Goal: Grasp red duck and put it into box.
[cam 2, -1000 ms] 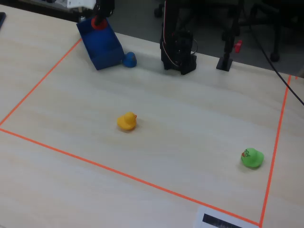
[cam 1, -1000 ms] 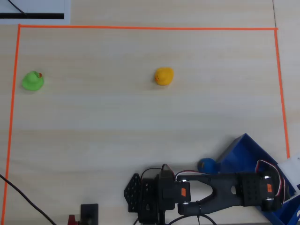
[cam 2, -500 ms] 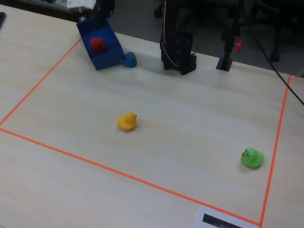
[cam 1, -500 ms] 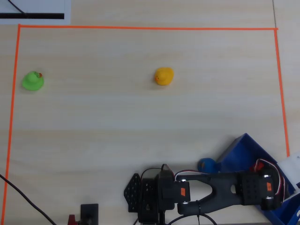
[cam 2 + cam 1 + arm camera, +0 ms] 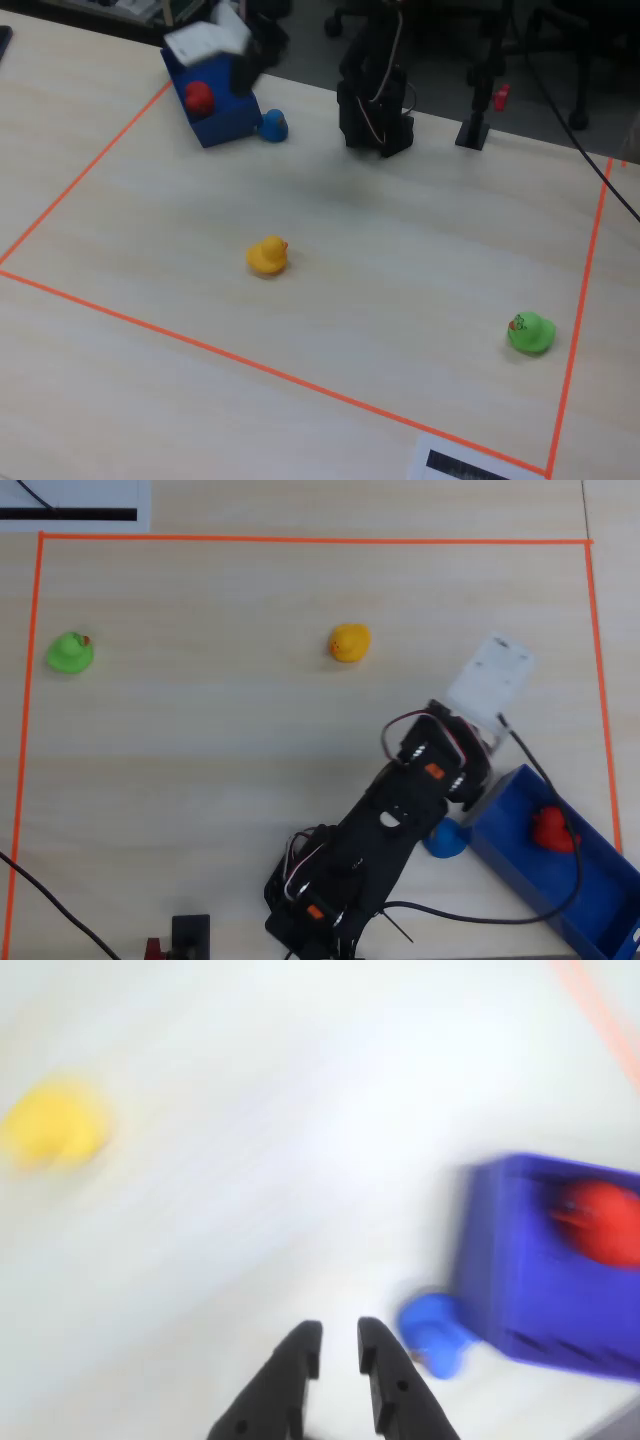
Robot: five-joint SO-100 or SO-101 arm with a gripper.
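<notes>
The red duck (image 5: 550,830) lies inside the bright-blue box (image 5: 500,860) at the lower right of the overhead view. It also shows in the blurred wrist view (image 5: 600,1222) inside the box (image 5: 520,1280), and in the fixed view (image 5: 198,97) in the box (image 5: 225,120). My gripper (image 5: 338,1345) is empty, its jaws a narrow gap apart, above bare table to the left of the box. In the overhead view the white wrist mount (image 5: 490,675) hides the fingertips.
A small blue duck (image 5: 445,838) sits against the box's outer corner. A yellow duck (image 5: 350,642) stands mid-table and a green duck (image 5: 70,653) at the far left. Orange tape (image 5: 300,540) frames the work area. The arm's base (image 5: 375,100) stands at the table's far edge.
</notes>
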